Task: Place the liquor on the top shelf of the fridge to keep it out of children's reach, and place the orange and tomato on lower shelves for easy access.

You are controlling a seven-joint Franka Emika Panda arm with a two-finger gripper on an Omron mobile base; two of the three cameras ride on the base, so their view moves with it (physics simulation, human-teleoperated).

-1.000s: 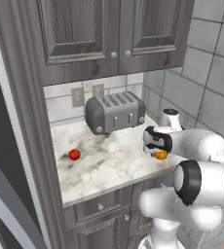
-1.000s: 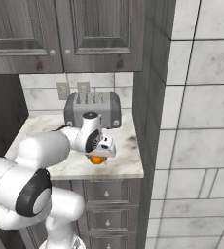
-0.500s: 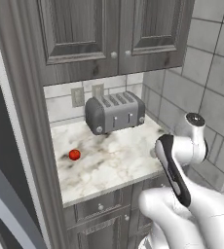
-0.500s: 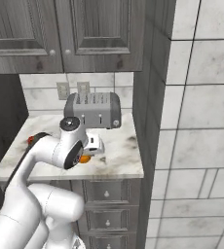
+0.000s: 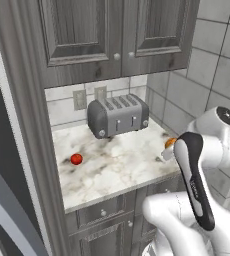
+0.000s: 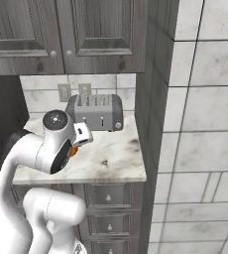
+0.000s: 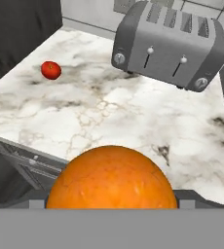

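Lifted since a second before — orange point(image 7: 112, 177) off the worktop point(image 7: 109, 116), now raised in front of the toaster point(image 7: 171, 44), gripped between wide-set fingers. Ready for carrying to a lower fridge shelf. Round, bright, dimpled. Tomato point(image 5: 76, 159) left of the toaster — untouched.

The orange point(image 7: 111, 178) is bright orange with tiny darker dots. The tomato point(image 7: 50, 70) is shiny red. The toaster point(image 7: 171, 45) is silver grey with little round silver knobs. The table point(image 7: 84, 116) is white marble with grey and brown swirls. The cabinets point(image 5: 102, 37) above are dark grey wood. The wall tiles point(image 6: 205, 99) are pale grey.
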